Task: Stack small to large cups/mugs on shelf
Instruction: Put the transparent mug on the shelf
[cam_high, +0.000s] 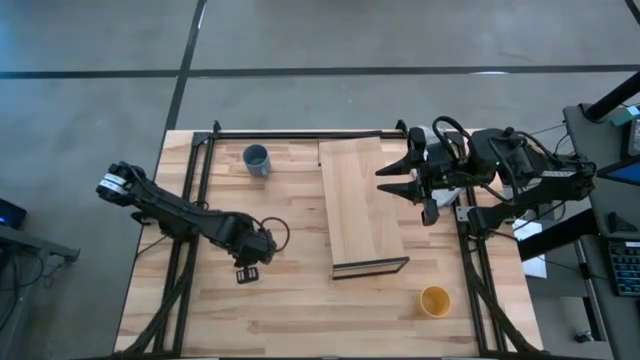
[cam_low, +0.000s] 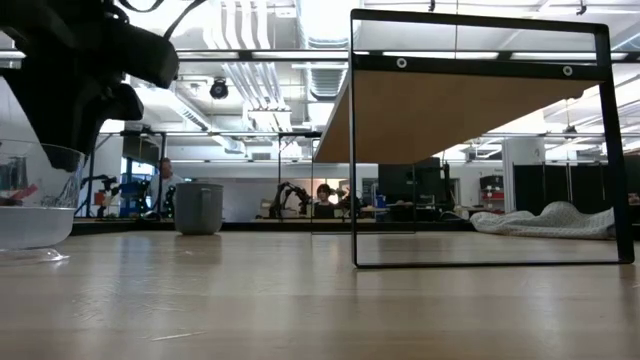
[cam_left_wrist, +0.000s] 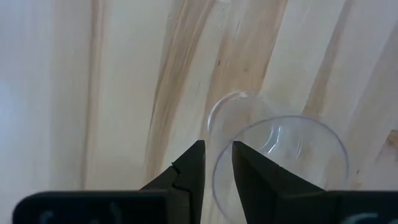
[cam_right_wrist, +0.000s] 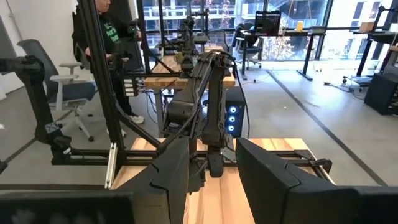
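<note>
The small clear glass cup (cam_left_wrist: 280, 162) stands on its base on the slatted tabletop near the front left, and also shows in the low view (cam_low: 30, 205). My left gripper (cam_left_wrist: 217, 144) comes down on it from above. One finger (cam_left_wrist: 252, 177) is inside the cup and the other (cam_left_wrist: 189, 177) outside. The fingers are narrowly open, with a gap showing on both sides of the wall. The blue-grey mug (cam_high: 256, 158) stands at the far left. The yellow-orange cup (cam_high: 435, 300) stands at the near right. The shelf (cam_high: 360, 205) is in the middle. My right gripper (cam_high: 395, 180) is open above the shelf's right edge.
The shelf is raised on a thin dark frame (cam_low: 480, 140), with open space under it. The black rails (cam_high: 190, 200) of the arm mounts run along both sides of the table. A white cloth (cam_low: 545, 220) lies far back. People (cam_right_wrist: 106, 37) are in the room beyond.
</note>
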